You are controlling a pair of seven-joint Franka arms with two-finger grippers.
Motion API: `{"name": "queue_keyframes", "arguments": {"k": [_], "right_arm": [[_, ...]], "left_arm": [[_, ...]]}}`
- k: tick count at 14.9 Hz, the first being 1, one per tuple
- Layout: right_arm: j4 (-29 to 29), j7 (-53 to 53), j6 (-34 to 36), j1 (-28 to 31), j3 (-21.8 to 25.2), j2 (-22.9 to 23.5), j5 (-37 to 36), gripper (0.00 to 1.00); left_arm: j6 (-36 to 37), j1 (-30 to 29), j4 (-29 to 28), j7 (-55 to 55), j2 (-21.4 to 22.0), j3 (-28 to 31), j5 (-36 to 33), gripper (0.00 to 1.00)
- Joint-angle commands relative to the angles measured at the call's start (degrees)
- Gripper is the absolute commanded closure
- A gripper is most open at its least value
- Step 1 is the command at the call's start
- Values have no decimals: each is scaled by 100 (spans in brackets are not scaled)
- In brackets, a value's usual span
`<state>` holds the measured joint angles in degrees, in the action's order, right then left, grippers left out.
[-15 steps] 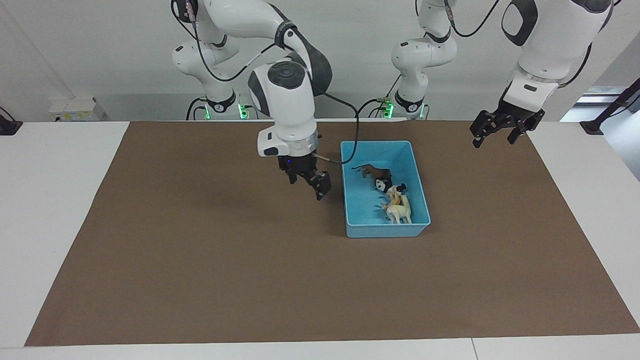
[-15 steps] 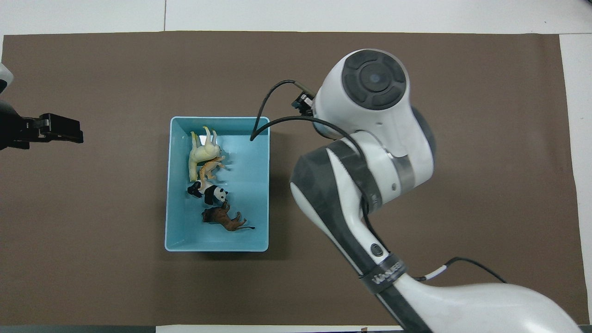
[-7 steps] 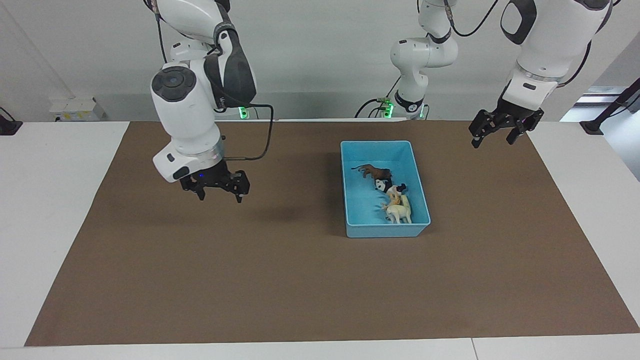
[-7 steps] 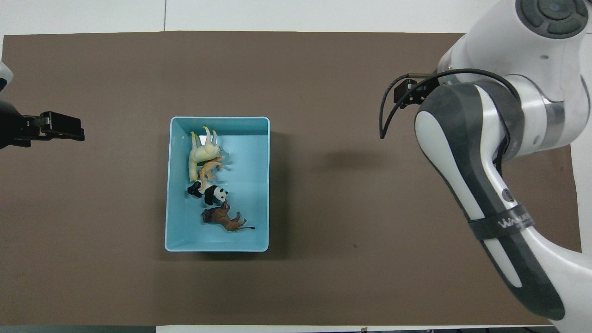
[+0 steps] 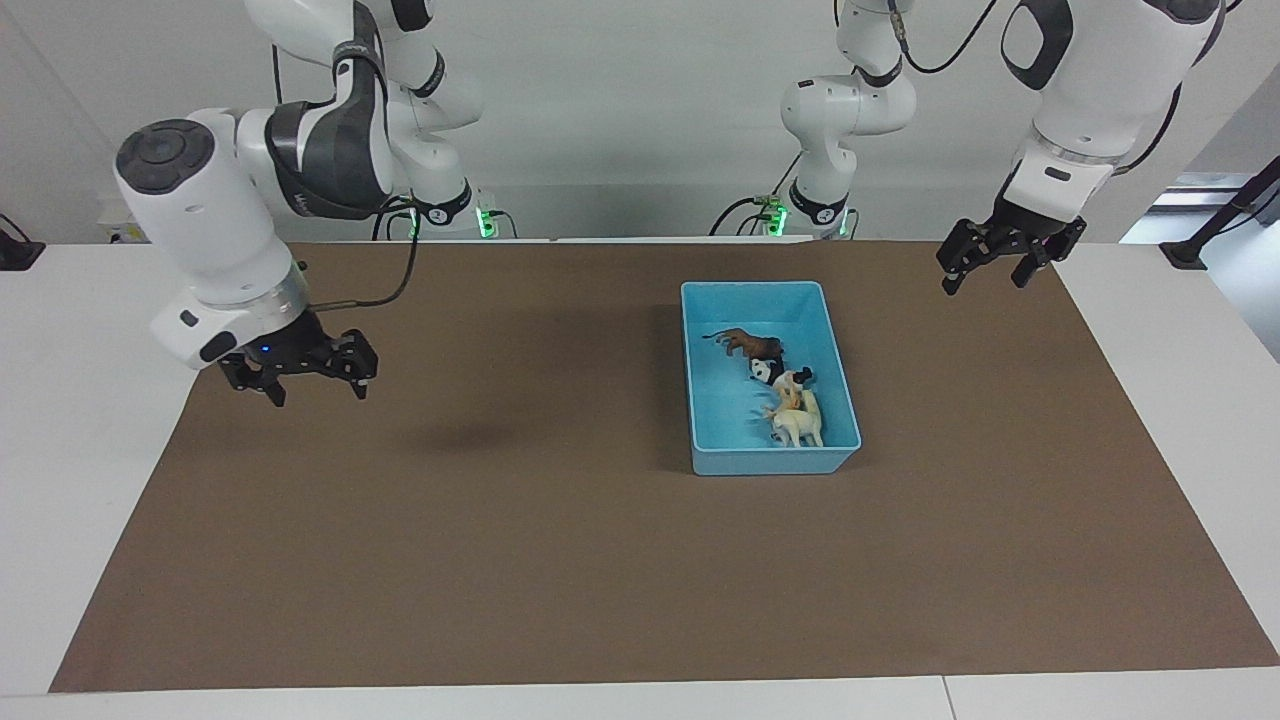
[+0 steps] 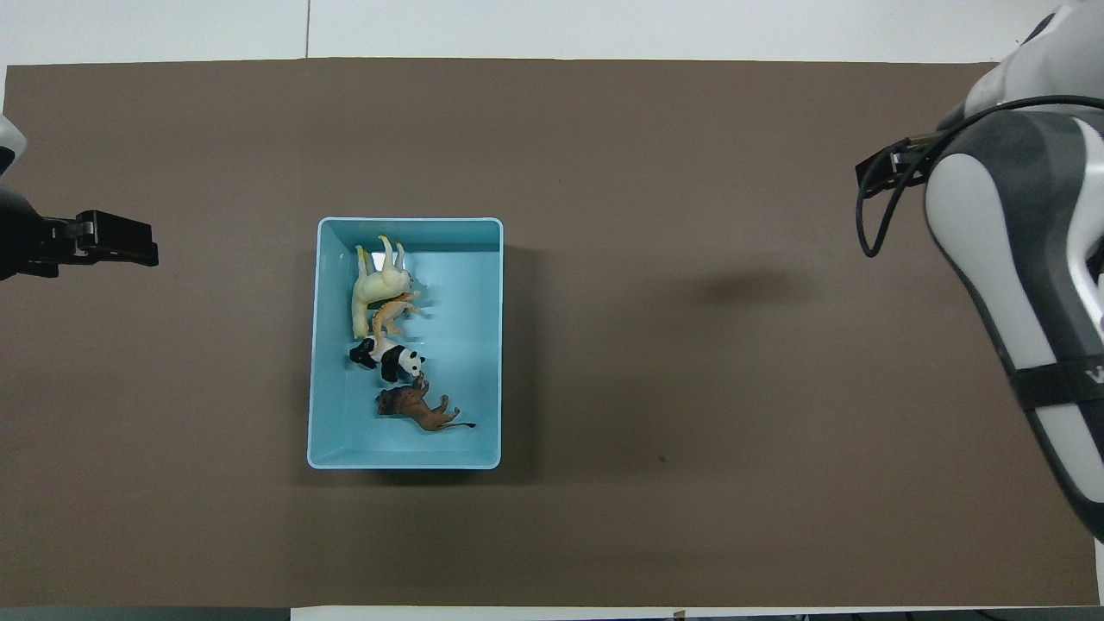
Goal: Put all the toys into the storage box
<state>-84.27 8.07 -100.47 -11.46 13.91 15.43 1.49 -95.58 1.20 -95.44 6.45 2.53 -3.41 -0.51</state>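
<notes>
The light blue storage box (image 5: 752,288) (image 6: 409,222) sits on the brown mat toward the left arm's end. Inside it lie the toys on their sides: a brown lion (image 5: 752,346) (image 6: 419,408) nearest the robots, then a panda (image 5: 776,374) (image 6: 393,361), an orange tiger (image 5: 791,398) (image 6: 392,313) and a cream horse (image 5: 800,426) (image 6: 373,289). My right gripper (image 5: 318,388) hangs open and empty above the mat's edge at the right arm's end. My left gripper (image 5: 985,280) (image 6: 121,243) waits open and empty above the mat's edge at the left arm's end.
A brown mat (image 5: 560,560) (image 6: 655,517) covers most of the white table (image 5: 90,420). In the overhead view the right arm's forearm (image 6: 1026,285) covers the mat's edge and partly hides its gripper.
The right arm has swung away from beside the storage box to the right arm's end of the table, its gripper open throughout. The left arm and the toys have not moved.
</notes>
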Motion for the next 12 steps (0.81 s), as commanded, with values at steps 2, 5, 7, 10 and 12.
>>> {"name": "queue_keyframes", "arguments": {"k": [2,5,7,10,12], "right_arm": [[-133,107,439,108,-90,-347,-69,0],[-142,116,696,345,-90,-426,-69,0],[-125,98,705,503,-90,-461,-69,0],[-133,247,740,863,-90,-715,-87,0],[-133,319,1212,908,-90,-1101,-87,0]], "left_arm": [[101,12,-28,-30,29,33,69,0],[31,12,-54,-48,29,25,69,0],[30,12,-63,-39,29,25,77,0],[100,-23,-63,-39,46,25,314,0],[153,38,-63,-30,72,25,315,0]]}}
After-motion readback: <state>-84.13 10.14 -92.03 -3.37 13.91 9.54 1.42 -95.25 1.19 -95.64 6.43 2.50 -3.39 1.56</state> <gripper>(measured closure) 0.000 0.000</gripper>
